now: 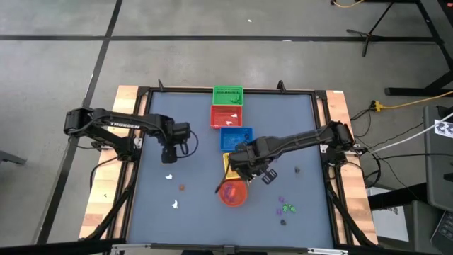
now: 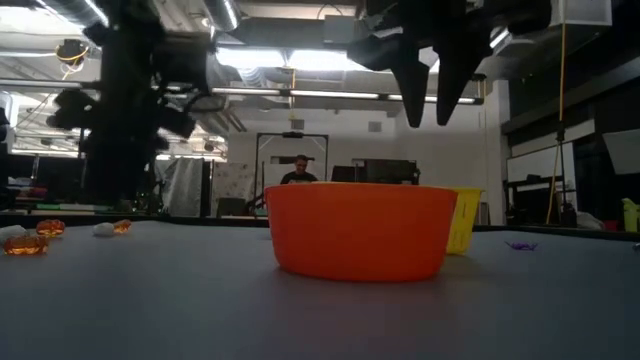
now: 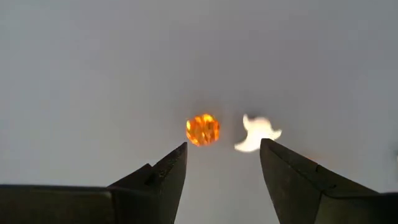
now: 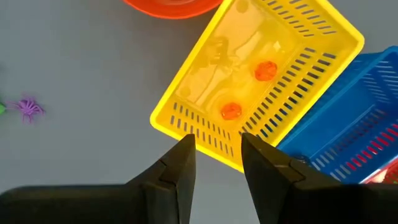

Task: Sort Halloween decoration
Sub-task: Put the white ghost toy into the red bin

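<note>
Table (image 1: 152, 212): grey-blue top with a dark frame and wooden side rails. Open surface is widest on the left half and along the near edge; the centre is crowded.

Baskets: a column running from the far edge toward the middle, each just beside the next: green basket (image 1: 228, 95), red basket (image 1: 226, 115), blue basket (image 1: 236, 137), yellow basket (image 4: 261, 81). In the high view the yellow one is mostly hidden under the right arm. Orange bowl (image 1: 233, 193) stands just nearer than it.

Left gripper (image 3: 222, 165): arm reaches in from the left rail, wrist pointing down over bare table left of centre. Jaws about half open, holding nothing. Below them lie an orange trinket (image 3: 203, 129) and a white trinket (image 3: 256, 134), near each other but apart. The orange one is round, with no long axis; the white one is irregular, its heading unclear.

Right gripper (image 4: 217, 158): arm stretches diagonally from the right rail to the centre, hovering over the yellow basket's rim. Jaws narrowly parted, nothing between them.

Halloween decoration, elsewhere:
- two orange pieces (image 4: 266, 70) inside the yellow basket
- purple spider (image 4: 27, 107) on the table, legs spread
- white piece (image 1: 175, 205) near the front left
- green and purple pieces (image 1: 287, 208) grouped at the front right, well apart from the baskets
</note>
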Motion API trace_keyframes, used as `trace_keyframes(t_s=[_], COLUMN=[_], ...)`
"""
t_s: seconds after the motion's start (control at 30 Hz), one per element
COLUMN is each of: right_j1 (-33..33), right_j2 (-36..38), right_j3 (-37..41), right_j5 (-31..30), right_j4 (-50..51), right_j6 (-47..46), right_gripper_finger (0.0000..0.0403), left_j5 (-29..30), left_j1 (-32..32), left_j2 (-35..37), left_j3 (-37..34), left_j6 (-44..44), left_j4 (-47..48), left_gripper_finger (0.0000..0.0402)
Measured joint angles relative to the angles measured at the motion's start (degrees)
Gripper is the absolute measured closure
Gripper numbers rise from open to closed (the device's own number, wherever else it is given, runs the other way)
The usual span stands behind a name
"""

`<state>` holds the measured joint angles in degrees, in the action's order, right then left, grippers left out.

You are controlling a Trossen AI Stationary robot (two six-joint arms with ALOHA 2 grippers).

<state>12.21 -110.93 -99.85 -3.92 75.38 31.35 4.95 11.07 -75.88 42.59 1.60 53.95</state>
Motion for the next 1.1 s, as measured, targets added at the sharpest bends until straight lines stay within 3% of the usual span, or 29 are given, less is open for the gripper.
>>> trace_keyframes(t_s=[0.73, 1.1], right_j1=[-0.63, -0.63], right_j2=[-0.07, -0.11], right_j3=[0.04, 0.07], right_j5=[0.49, 0.5], right_j4=[-0.98, -0.92], right_j6=[-0.09, -0.22], right_gripper_finger=[0.0276, 0.0276], left_j5=[-3.0, -2.74], left_j1=[-6.61, -6.71], left_j2=[-0.24, -6.97], left_j3=[-0.47, -0.46], left_j6=[-2.91, -3.03], left_j4=[-0.41, -0.43], left_gripper_finger=[0.0214, 0.0214])
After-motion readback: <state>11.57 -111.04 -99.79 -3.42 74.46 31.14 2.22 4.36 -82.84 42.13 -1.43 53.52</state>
